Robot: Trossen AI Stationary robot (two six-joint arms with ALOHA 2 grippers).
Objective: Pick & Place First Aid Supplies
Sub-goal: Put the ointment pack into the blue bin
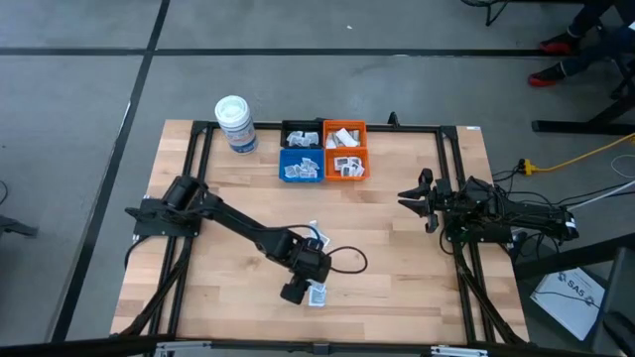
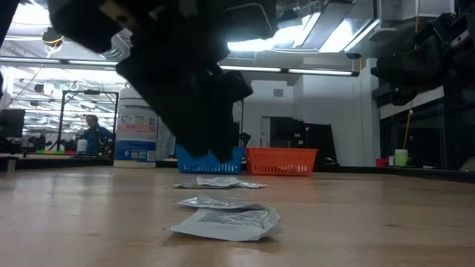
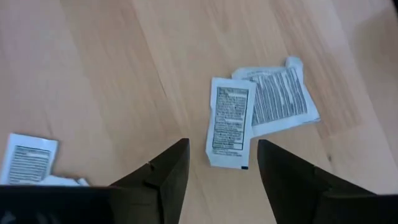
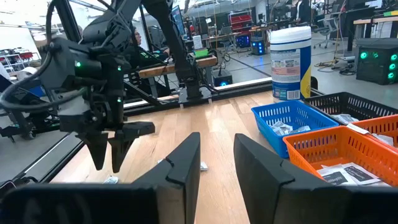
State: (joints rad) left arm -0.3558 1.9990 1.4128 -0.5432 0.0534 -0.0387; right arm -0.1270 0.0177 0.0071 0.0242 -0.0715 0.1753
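Hovering wide and empty at the high view's lower centre, the left claw (image 3: 217, 168) faces two overlapping sachets (image 3: 231, 121) on the desk (image 1: 397, 238). Pinching there may lift both. The right claw (image 4: 214, 165), mid-right, waits narrowly parted, empty.

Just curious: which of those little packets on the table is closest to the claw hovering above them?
The upright sachet between the left gripper fingertips, overlapping a tilted one; a third lies aside.

Sachets (image 1: 317, 295) beneath the left end effector (image 1: 304, 281), bins (image 1: 323, 151) well behind.
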